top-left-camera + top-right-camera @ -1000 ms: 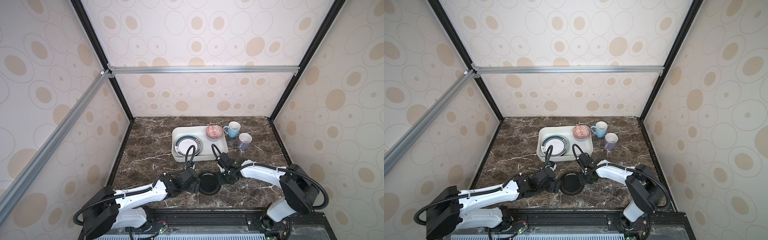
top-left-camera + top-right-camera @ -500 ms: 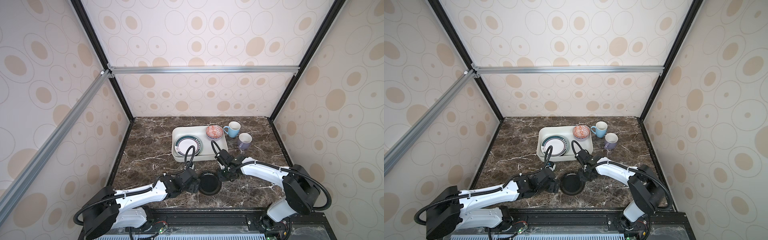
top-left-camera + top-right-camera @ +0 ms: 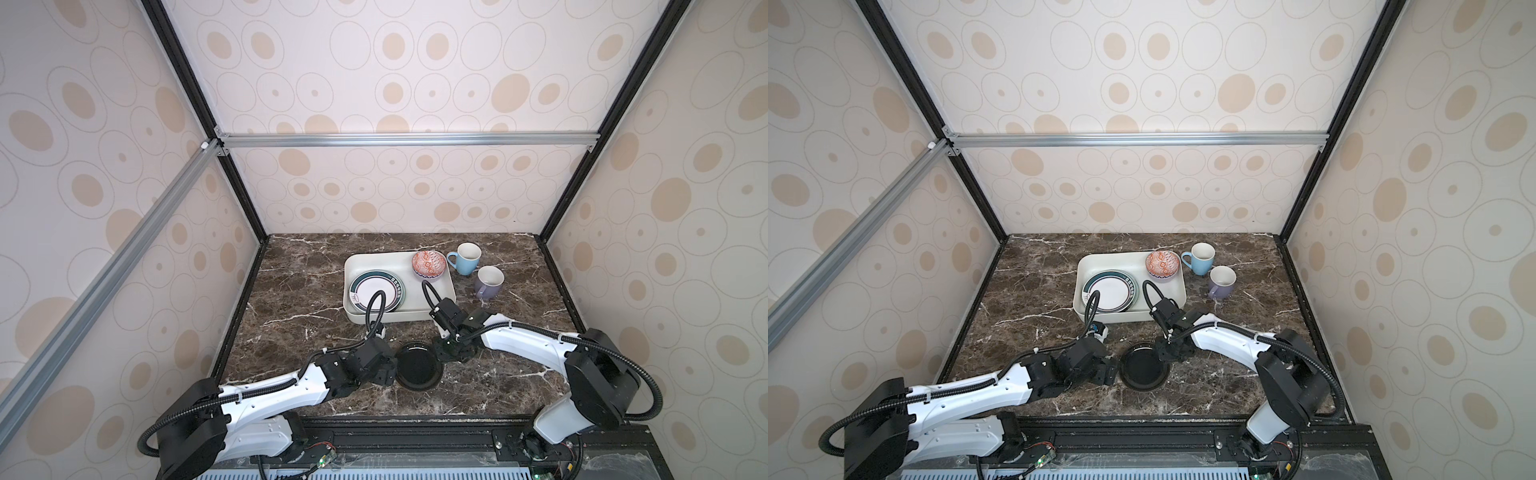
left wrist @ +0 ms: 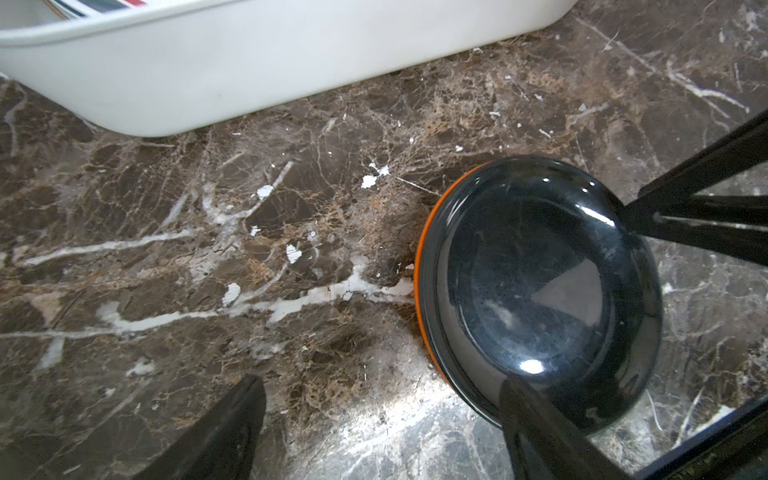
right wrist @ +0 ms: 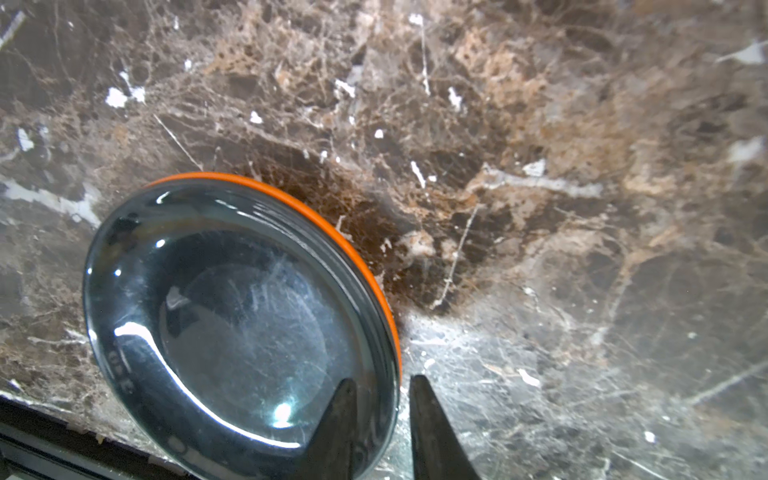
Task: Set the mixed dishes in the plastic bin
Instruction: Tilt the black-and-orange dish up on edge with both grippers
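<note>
- The black plate with the orange rim [image 3: 417, 365] is found lying flat on the desk [image 3: 299, 299], near the middle of the front edge. It is outside the plastic bin [image 3: 376, 262] and apart from the bin's near wall.
- The right hand [image 5: 382, 380] is set astride the plate's rim on the side toward the desk's right edge. One finger [image 5: 340, 428] is over the glossy inner face, the other [image 5: 436, 436] outside the rim. The gap is narrow; whether the rim is pinched or only straddled cannot be told.
- The left hand [image 4: 382, 386] is spread wide and grasps nothing. One of its fingers [image 4: 540, 436] overlies the rim on the side toward the left edge.
- The step in hand is judged to be securing the rim for a lift into the bin.
- A firm pinch is to be confirmed before any lift. The rim is thin and glossy, so slipping is judged likely.
- As the plate lies flat, the outer finger is to be worked under the rim. The left hand may be kept as a stop so that the plate is not pushed along the desk.
- The plate is to be raised enough to clear the bin's near wall and kept close to level.
- Little bare floor is seen between the green-rimmed plate [image 3: 377, 291] and the red-patterned bowl [image 3: 429, 264], so setting down on the green-rimmed plate is advised.
- The light blue mug [image 3: 465, 258] and the lavender mug [image 3: 489, 282] are noted on the desk between the bin and the right edge, not yet binned.
</note>
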Controlling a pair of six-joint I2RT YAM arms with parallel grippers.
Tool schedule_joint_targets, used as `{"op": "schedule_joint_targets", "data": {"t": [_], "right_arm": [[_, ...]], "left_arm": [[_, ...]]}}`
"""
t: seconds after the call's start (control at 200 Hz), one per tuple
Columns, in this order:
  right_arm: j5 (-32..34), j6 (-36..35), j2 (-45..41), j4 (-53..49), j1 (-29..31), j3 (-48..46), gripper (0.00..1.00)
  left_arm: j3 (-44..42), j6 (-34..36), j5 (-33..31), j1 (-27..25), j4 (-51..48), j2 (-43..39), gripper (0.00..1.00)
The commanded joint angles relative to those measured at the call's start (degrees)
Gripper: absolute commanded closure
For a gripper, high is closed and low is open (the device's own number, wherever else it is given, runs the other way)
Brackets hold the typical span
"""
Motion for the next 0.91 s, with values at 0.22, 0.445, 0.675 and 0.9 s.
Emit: {"op": "schedule_joint_targets", "data": {"t": [0.22,0.445,0.675,0.9], "right_arm": [[-1.32,0.44,2.87,1.66,-0.36,-0.96,0.83],[-0.91,0.27,3.29,1.51,-0.38,-0.98,0.85],[-1.98,0.19,4.09,2.59,-0.5,-1.19,0.78],[-1.75,0.18,4.3,2.27,-0.48,-0.84,0.95]], "left_arm": [[-0.29,-1.68,-1.41,-0.63,-1.37,0.14,0.11],[0.18,-1.5,-1.16,-0.58,-0.93,1.44,0.11],[0.19,-1.54,-1.15,-0.57,-0.98,1.77,0.12],[0.09,-1.76,-1.41,-0.55,-1.42,1.23,0.12]]}}
